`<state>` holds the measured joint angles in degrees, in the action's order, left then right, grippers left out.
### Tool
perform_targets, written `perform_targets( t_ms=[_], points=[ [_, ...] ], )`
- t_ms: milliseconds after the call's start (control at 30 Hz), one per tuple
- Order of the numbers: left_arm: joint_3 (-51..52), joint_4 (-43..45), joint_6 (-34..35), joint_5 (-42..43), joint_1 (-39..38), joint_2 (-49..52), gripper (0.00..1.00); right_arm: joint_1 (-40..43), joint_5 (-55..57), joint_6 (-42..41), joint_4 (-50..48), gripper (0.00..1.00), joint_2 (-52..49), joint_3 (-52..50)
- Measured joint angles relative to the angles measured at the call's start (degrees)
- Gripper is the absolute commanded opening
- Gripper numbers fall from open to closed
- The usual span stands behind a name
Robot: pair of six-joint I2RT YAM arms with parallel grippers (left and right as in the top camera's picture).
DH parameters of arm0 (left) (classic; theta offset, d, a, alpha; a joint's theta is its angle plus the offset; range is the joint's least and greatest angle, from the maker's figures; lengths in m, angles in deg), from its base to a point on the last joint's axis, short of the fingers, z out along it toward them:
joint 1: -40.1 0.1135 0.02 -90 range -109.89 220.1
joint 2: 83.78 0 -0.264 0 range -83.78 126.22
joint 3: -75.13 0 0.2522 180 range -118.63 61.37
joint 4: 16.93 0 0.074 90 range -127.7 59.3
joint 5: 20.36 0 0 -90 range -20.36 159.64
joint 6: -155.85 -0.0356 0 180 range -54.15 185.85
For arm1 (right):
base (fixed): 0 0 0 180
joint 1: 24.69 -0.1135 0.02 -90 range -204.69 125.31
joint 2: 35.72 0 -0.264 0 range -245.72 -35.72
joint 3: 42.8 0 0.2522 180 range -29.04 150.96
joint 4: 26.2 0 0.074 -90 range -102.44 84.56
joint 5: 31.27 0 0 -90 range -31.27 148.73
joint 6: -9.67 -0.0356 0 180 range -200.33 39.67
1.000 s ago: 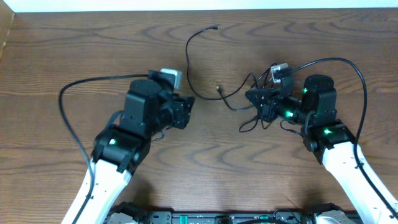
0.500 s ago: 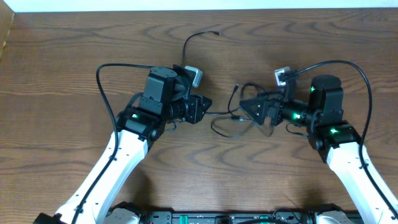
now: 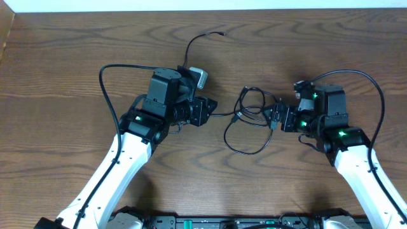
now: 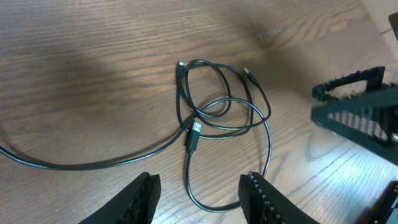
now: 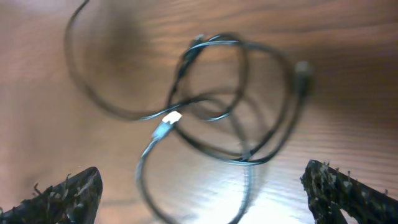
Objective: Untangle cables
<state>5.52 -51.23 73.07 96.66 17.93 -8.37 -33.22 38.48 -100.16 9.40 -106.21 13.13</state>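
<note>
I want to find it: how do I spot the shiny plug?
On the brown wooden table, between the left gripper and right gripper, lie loops of thin black cable. The black plug sits where they cross: the longest end, silver-tipped.

Cables: thin black cord, slack, lying flat on wooden table in several overlapping loops; silver-tipped plug beside the crossing; one long strand trailing left.
</note>
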Motion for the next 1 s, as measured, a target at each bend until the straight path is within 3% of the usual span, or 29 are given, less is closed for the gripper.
perform_targets(
  t_ms=[167, 400, 533, 867, 1000],
  points=[
    [0.0, 0.0, 0.5, 0.3, 0.0, 0.0, 0.46, 0.0, 6.0, -1.7, -1.6, 0.95, -2.9, 0.0],
    [0.0, 0.0, 0.7, 2.4, -2.6, 0.0, 0.46, -1.6, 8.4, -4.7, -4.9, 0.73, -13.0, 0.0],
    [0.0, 0.0, 0.7, 3.0, -3.9, 0.0, 0.46, -4.2, 8.5, -5.5, -7.2, 0.69, -18.3, 0.0],
    [0.0, 0.0, 0.7, 3.1, -3.9, 0.0, 0.46, -9.1, 9.4, -7.0, -7.5, 0.49, -19.4, 0.0],
    [0.0, -0.4, 0.7, 3.1, -3.9, 0.0, 0.46, -9.6, 10.3, -7.2, -7.0, 0.46, -19.5, 0.0]
  ],
)
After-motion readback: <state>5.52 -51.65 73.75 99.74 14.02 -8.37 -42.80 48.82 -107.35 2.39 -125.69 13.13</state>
